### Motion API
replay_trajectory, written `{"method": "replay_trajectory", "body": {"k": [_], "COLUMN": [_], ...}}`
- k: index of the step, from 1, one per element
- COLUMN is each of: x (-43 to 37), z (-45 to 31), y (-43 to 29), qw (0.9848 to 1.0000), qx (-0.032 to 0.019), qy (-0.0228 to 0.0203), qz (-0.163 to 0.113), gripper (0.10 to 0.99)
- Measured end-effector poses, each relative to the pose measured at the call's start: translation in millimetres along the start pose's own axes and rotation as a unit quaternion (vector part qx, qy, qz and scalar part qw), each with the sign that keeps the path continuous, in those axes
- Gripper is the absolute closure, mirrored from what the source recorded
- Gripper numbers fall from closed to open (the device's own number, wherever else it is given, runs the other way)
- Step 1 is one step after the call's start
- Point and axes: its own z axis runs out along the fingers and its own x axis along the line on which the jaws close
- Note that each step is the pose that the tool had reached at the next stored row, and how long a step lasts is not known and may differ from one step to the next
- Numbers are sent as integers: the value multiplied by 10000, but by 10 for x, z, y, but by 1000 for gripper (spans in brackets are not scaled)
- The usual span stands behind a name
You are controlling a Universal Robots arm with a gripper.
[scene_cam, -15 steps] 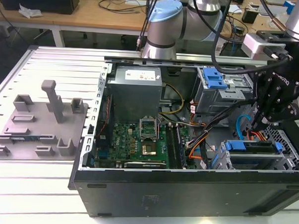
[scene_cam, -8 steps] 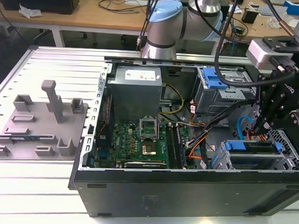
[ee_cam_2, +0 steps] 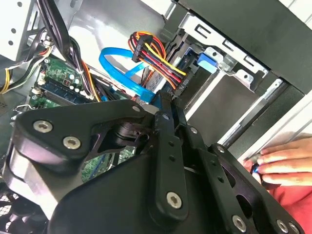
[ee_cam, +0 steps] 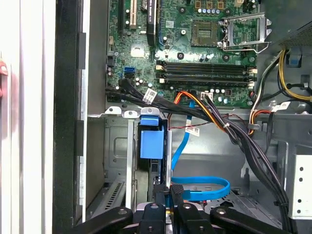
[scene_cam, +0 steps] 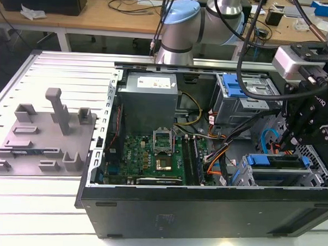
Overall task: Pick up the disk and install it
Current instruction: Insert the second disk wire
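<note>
Exterior view: one hand, fingers nearly closed on a cable, above one seated disk.

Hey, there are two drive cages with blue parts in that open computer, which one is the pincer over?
The drive cage by the case's front edge, below the pincer; the other cage sits farther back.

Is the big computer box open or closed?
Open. The computer case has no side cover, so the green circuit board and cables show inside.
</note>
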Motion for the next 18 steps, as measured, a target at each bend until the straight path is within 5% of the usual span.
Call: {"method": "replay_trajectory", "body": {"k": [18], "x": [70], "z": [21], "y": [35], "qw": [10000], "qx": [1], "qy": [-28], "qz": [1], "gripper": [925]}}
